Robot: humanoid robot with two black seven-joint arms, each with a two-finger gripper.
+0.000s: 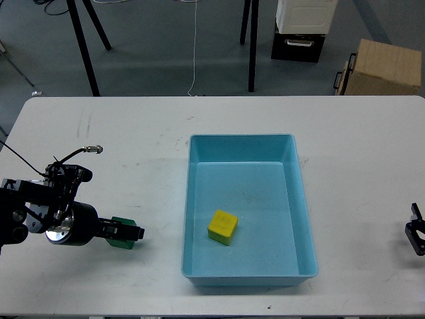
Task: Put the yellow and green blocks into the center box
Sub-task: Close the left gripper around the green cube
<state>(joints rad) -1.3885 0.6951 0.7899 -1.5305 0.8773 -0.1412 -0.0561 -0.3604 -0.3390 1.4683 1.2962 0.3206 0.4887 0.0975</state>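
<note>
The green block (120, 222) sits at the left front of the white table (133, 146), mostly covered by my left gripper (127, 232). The dark fingers cross the block's middle and look closed on it; green shows above and below them, and the block looks slightly tilted. The yellow block (223, 226) lies inside the light blue center box (292, 199), toward its front left. Only the tip of my right gripper (417, 238) shows at the right edge, low over the table; its fingers cannot be told apart.
A loose cable with a metal plug (93, 149) arcs above my left arm. Beyond the table's far edge are black stand legs (83, 46), a cardboard box (384, 66) and a white and black case (302, 26).
</note>
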